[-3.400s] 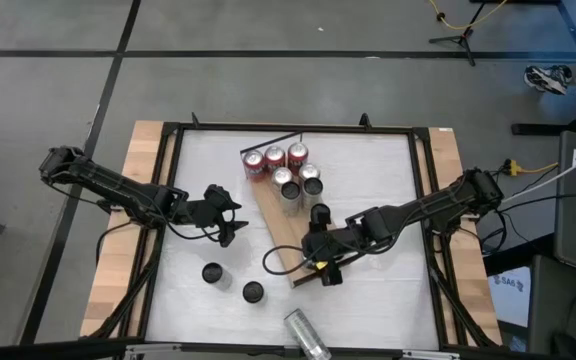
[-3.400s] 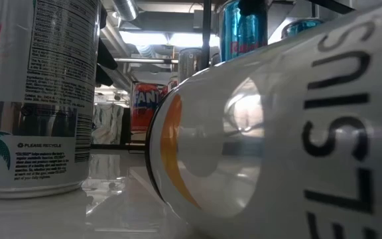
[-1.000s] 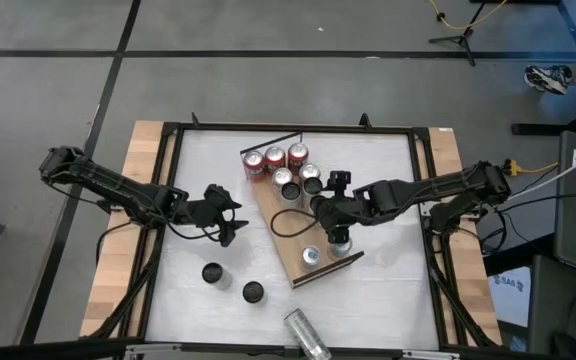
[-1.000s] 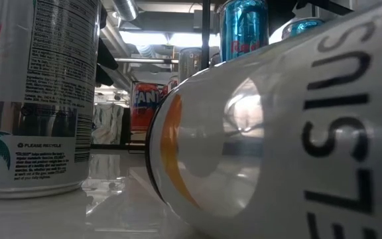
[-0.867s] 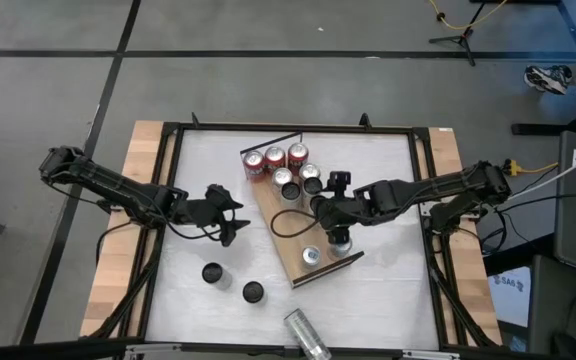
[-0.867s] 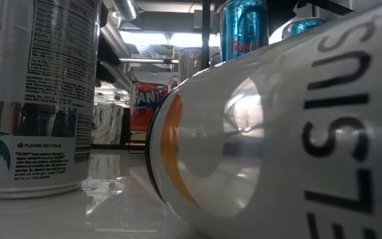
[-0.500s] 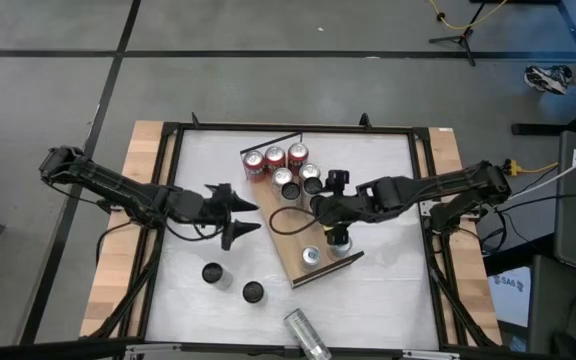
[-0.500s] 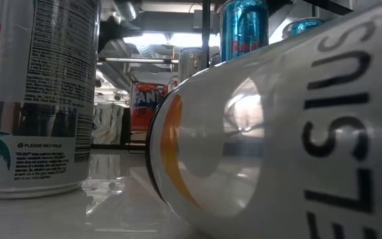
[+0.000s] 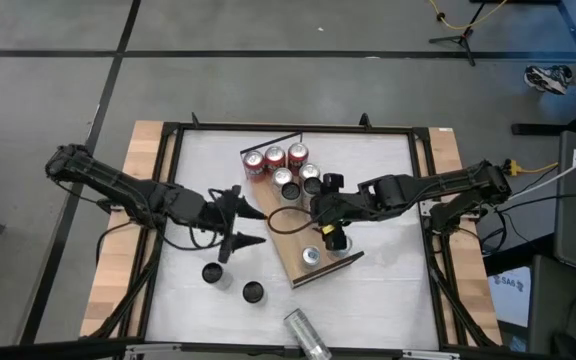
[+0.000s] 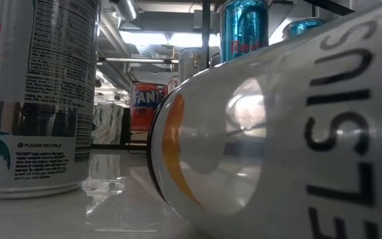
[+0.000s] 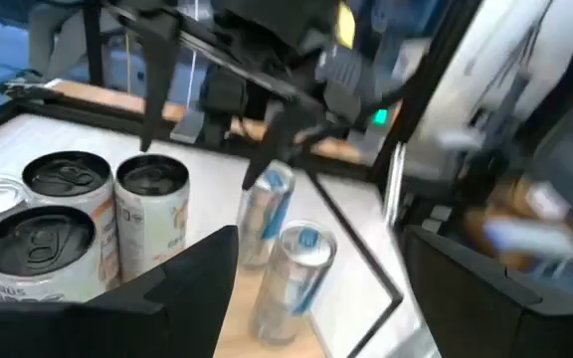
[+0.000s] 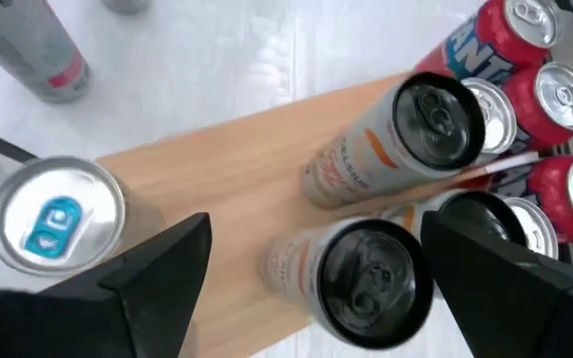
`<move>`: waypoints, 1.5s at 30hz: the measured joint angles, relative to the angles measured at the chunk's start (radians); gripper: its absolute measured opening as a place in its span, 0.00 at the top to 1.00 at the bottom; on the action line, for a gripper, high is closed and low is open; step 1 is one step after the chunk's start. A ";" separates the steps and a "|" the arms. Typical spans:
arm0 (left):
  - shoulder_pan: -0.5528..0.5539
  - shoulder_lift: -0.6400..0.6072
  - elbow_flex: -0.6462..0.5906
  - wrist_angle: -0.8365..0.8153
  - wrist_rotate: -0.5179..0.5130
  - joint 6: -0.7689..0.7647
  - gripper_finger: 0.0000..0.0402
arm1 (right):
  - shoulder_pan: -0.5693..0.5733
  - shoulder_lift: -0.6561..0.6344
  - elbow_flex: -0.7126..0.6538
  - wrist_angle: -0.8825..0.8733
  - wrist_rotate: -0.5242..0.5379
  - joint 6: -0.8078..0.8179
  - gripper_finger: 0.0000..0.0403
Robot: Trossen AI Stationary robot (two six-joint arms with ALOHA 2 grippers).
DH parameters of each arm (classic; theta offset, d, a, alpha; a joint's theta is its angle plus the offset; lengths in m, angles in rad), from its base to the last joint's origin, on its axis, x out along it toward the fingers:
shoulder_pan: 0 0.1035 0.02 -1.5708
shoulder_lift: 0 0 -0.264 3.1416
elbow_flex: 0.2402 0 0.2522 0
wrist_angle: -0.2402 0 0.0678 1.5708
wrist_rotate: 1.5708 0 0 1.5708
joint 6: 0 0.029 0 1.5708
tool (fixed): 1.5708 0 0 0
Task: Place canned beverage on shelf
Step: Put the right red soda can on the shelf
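Shelf loading partly complete: cans on shelf at centre frame, cans outstanding at lower left.

Left hand [image 9: 236, 215], fingers apart and empty, hangs above two upright dark-topped cans [image 9: 214, 273] on the desk [image 9: 368, 300]; a silver can [image 9: 306, 334] lies toppled at the bottom edge. The shelf [image 9: 286, 243] carries three red cans [image 9: 274, 157], several silver ones and two blue-tabbed cans [image 9: 311, 256]. Right hand [image 9: 325, 207] hovers spread, empty.

10 cans [image 9: 290, 173] on angled shelf [image 9: 290, 238]
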 joint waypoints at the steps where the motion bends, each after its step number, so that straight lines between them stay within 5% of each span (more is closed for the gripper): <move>1: -0.012 0.023 0.041 -0.050 -0.008 0.017 0.31 | 0.000 0.000 0.000 0.006 -0.005 0.000 0.11; 8: -0.099 0.203 0.290 -0.349 -0.007 0.048 0.31 | 0.000 0.000 0.000 0.008 -0.014 0.000 0.11; 15: -0.206 0.322 0.411 -0.521 -0.001 -0.030 0.31 | -0.001 0.000 0.000 0.008 -0.014 0.000 0.11; 29: -0.335 0.354 0.423 -0.608 -0.006 -0.196 0.31 | -0.001 0.000 0.000 0.008 -0.014 0.000 0.11; 45: -0.330 0.353 0.423 -0.606 -0.001 -0.269 0.31 | -0.001 0.000 0.000 0.008 -0.014 0.000 0.11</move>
